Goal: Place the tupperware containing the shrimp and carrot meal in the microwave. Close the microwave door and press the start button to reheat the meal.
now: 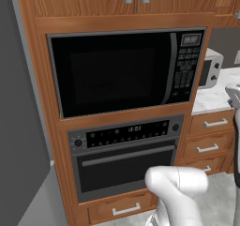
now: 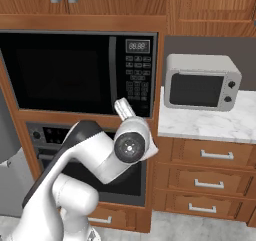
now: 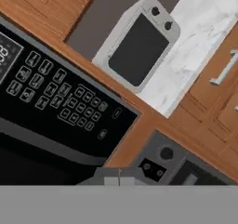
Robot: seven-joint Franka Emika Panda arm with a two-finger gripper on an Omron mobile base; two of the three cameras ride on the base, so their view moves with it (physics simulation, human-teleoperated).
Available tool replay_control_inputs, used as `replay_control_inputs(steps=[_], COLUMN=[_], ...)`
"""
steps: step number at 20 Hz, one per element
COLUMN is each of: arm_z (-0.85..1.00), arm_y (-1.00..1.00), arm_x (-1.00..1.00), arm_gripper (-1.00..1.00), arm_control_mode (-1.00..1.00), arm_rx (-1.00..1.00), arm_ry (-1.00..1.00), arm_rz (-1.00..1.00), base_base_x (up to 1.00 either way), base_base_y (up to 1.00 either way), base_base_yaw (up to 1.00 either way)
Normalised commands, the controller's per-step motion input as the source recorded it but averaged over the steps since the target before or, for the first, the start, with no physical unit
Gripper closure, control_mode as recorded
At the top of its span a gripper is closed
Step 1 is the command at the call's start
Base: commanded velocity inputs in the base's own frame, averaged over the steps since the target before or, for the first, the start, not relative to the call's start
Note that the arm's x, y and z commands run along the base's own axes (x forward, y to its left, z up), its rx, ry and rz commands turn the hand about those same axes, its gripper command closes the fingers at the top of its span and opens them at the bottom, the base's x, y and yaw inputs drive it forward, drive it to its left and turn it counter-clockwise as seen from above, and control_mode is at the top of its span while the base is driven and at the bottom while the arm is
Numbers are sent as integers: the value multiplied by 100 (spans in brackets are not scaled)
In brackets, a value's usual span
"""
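Large black built-in microwave [image 1: 126,72] set in a wooden cabinet wall, its wide black microwave door [image 1: 110,72] with dark glass window shut flush, curved silver-grey handle line at the door's 3 o'clock edge, keypad column [image 2: 137,80] just beyond. Judged from the closed door: only the start press left, with the tupperware and its shrimp and carrot meal presumably behind the dark glass, though hidden and impossible to confirm. Two-finger gripper [image 3: 118,180] with tips pressed together, pinching nothing, likely held so to poke a single button as one blunt point. In the right base view, white arm [image 2: 100,157] raised with the hand aimed toward the lower keypad, around 11 o'clock from the wrist. Hand view rolled, giving the buttons close up; base views too coarse to read them. Small white-silver countertop appliance [image 2: 200,82] on the marble counter [image 2: 210,122] at 3 o'clock of the microwave, black oven [image 1: 126,157] at 6 o'clock.
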Motion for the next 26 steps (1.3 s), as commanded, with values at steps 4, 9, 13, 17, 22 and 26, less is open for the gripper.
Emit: replay_control_inputs(steps=[4, 9, 13, 17, 22, 26], arm_z=[-3, 0, -3, -21, -22, -35], arm_y=[0, 0, 0, 0, 0, 0], arm_x=[0, 1, 21, 62, 69, 59], arm_gripper=[100, 100, 100, 100, 100, 100], arm_control_mode=[-100, -100, -100, -100, -100, -100], arm_rx=[63, 65, 63, 41, 4, 0], arm_ry=[0, 0, 0, -1, -3, -4], arm_rz=[-24, -16, -1, -1, -1, 0], base_base_x=[0, 0, 0, 0, 0, 0], base_base_y=[0, 0, 0, 0, 0, 0], base_base_yaw=[0, 0, 0, 0, 0, 0])
